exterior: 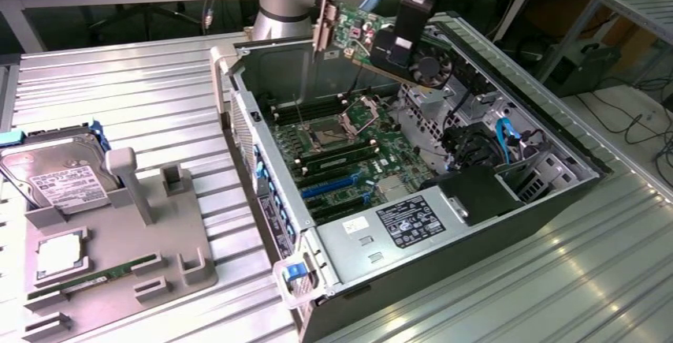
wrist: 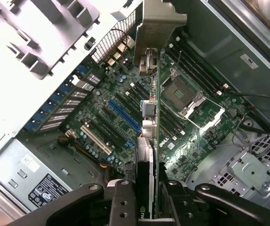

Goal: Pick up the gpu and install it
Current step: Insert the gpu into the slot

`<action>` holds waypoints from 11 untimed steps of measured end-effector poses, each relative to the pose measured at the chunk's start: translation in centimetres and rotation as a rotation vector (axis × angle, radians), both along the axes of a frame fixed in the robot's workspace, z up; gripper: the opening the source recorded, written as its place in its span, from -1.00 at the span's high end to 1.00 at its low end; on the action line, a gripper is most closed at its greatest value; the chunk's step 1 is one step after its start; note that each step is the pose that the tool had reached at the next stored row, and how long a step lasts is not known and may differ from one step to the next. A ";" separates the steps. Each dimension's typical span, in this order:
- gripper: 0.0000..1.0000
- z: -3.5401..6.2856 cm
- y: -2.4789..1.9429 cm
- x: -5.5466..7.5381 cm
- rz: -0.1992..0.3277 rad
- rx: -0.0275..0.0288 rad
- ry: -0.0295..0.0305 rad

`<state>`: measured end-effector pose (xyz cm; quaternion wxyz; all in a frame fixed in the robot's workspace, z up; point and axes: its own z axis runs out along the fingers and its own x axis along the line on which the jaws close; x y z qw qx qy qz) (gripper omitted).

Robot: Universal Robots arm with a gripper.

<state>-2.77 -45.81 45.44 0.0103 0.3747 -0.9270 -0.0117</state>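
Now gripping the gpu [exterior: 355, 26] in narrowed jaws, closed on the card beside its black fan [exterior: 429, 67], silver bracket [exterior: 320, 21] toward the exterior view's left. Held tilted above the far end of the open computer case [exterior: 557, 193], apparently clear of everything below. Seen edge-on from the wrist, poised over the motherboard [wrist: 191, 141] between the processor socket [wrist: 184, 96] and the blue expansion slot [wrist: 124, 115], at an angle to that slot. Could snag the bracket on the case's far wall, or jam the card's edge against the board, given that tilt. Could also strike the memory slots [wrist: 193, 63] if brought down off-line. Inside the case: motherboard, labelled power supply [exterior: 415, 221] at the near end, blue cables [exterior: 505, 142] toward the exterior view's right. On the tabletop [exterior: 137, 91], at the exterior view's left, a grey holder [exterior: 189, 233] carrying a hard drive [exterior: 58, 177], a memory stick [exterior: 100, 274] and a square chip [exterior: 61, 252].
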 end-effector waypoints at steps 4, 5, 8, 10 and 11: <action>0.45 0.00 -0.01 0.0 0.039 0.0000 0.0000; 0.45 0.00 -0.01 0.0 0.047 0.0000 0.0000; 0.45 0.00 -0.01 0.0 0.069 0.0000 0.0000; 0.45 0.00 -0.01 0.0 0.085 0.0000 0.0000; 0.45 0.00 -0.01 0.0 0.094 0.0000 0.0000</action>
